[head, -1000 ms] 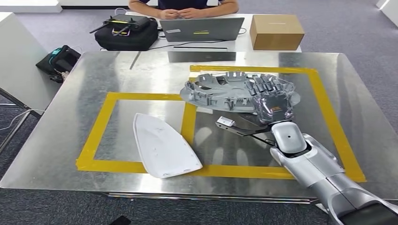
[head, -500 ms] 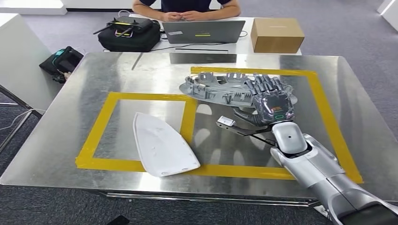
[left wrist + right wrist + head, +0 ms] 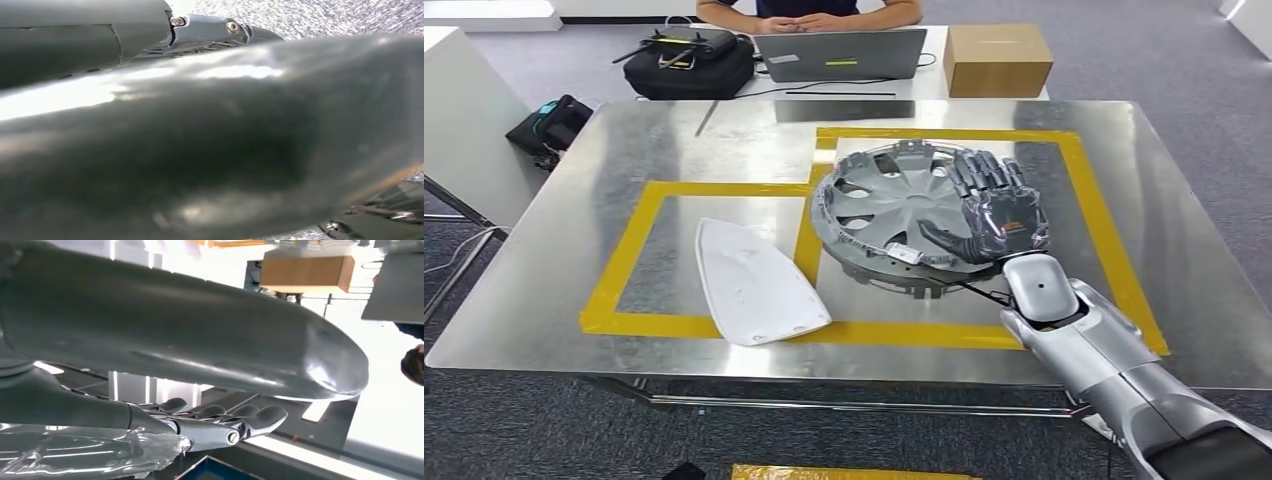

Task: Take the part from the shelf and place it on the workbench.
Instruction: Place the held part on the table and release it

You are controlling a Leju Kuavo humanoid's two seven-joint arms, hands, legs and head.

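Evidently set down for release, the wheel cover (image 3: 894, 215) lies on the surface (image 3: 574, 230) inside yellow tape, the right hand (image 3: 996, 215) open above it.

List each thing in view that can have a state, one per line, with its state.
Wheel cover: lying flat over the right taped square, not gripped.
Right hand: open and empty.
White panel: lying flat across the left yellow tape frame, untouched.
Laptop: open, lid facing the robot.
Cardboard box: closed.
Black bag: on the far table, a controller on top.
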